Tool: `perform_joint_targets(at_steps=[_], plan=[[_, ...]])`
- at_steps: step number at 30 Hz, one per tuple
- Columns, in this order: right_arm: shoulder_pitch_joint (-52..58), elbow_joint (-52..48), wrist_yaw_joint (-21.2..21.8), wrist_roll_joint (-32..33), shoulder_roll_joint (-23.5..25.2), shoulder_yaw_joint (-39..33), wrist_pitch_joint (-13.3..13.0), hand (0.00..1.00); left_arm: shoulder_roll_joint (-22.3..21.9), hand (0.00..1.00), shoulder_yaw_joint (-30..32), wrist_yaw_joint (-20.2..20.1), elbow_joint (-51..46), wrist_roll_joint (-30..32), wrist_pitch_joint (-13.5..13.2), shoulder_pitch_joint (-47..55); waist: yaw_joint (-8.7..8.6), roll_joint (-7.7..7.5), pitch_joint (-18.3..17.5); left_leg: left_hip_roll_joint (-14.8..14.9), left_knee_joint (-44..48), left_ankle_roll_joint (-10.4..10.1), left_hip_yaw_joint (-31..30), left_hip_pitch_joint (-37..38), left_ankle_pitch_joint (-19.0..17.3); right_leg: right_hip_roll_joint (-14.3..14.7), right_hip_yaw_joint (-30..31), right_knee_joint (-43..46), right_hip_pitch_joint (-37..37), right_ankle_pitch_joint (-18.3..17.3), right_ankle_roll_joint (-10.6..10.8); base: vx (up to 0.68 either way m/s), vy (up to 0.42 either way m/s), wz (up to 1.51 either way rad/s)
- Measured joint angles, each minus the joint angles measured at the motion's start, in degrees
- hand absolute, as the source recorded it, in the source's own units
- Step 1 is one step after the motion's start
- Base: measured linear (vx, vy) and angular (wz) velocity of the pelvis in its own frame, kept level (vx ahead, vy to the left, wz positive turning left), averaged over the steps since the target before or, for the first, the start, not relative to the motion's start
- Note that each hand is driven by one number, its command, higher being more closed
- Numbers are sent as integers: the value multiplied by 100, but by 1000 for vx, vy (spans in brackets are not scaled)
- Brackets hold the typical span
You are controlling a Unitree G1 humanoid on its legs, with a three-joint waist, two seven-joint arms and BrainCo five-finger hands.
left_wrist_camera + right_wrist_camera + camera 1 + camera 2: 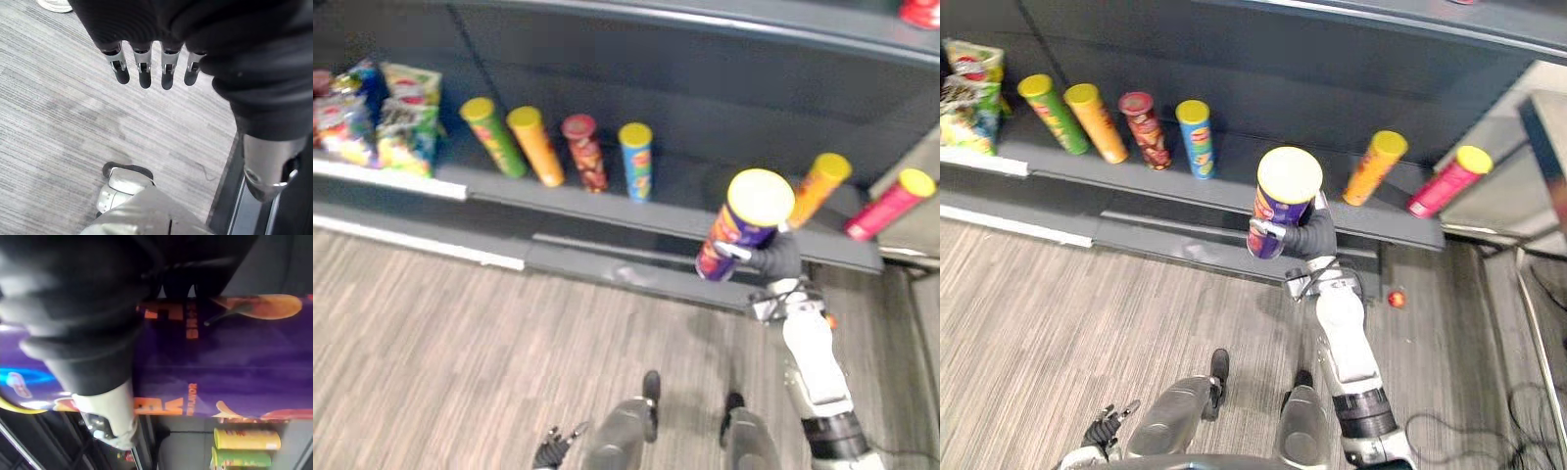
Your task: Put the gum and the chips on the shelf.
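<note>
The purple chips can point(742, 233) is probably light and stiff, but its smooth round side could slip, and a hard squeeze could dent it. I think the best place to hold it is around the middle, so it does not tip. It is a tall tube with a pale yellow lid and chip pictures on its side. The right hand point(775, 258) has its fingers wrapped around the can, high on its side. It holds the can up in the air, a bit tilted, in front of the dark shelf point(607, 203). On the shelf, a blue can point(636, 162) stands to one side and an orange can point(819, 188) leans on the other, with a gap between them. The left hand point(1107, 427) hangs low over the floor with loose fingers, holding nothing.
</note>
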Motion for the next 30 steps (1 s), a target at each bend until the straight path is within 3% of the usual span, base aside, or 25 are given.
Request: perform_joint_targets(at_steps=[2,6,8,11,12,17,20,30], plan=[[-94,-54,16,14,26,53,-1,100,-30,0,10,10,4,-125,3,-16,44,33,10,147,-44,-168,-139,-150,46,160,-202,-296,41,-35,61,66,-209,35],[-35,-85,4,327,50,90,-12,100,-74,0,27,7,122,-211,16,-53,4,5,-2,475,-527,-503,-434,-77,298,522,-624,-675,233,92,-129,95,-219,24],[-31,-93,-1,348,118,90,-28,100,-75,0,36,8,121,-214,15,-59,-25,2,-4,592,-871,-533,-413,7,435,603,-718,-799,236,130,-195,105,-182,18],[146,-126,-74,304,197,75,-33,100,-55,0,81,16,177,-183,15,-105,-221,17,-8,1063,-1411,-526,578,163,624,640,-1053,-988,328,176,-262,152,-136,45],[217,-125,-409,-294,186,4,-35,100,-41,0,55,37,171,-79,2,-188,-248,70,-32,1061,-1833,-512,877,291,1063,594,-1187,-1054,359,174,-259,202,10,38],[100,-70,-473,-587,249,192,-35,100,-22,0,-84,126,56,96,-46,-319,-171,81,-36,942,-2093,-513,860,377,1172,531,-1197,-1193,410,183,-244,69,32,9],[-733,597,-805,-848,249,242,-33,100,2,0,-357,285,-136,182,-107,-396,-169,144,-35,933,-2189,-541,861,277,1266,523,-1193,-1197,268,195,-224,-34,15,-1],[-2642,1912,-2091,-1487,212,-1126,212,100,-228,0,-1239,458,-857,16,-260,-730,87,676,155,801,-2188,-451,761,-190,1450,374,-1233,-958,-253,246,-133,-24,34,5]])
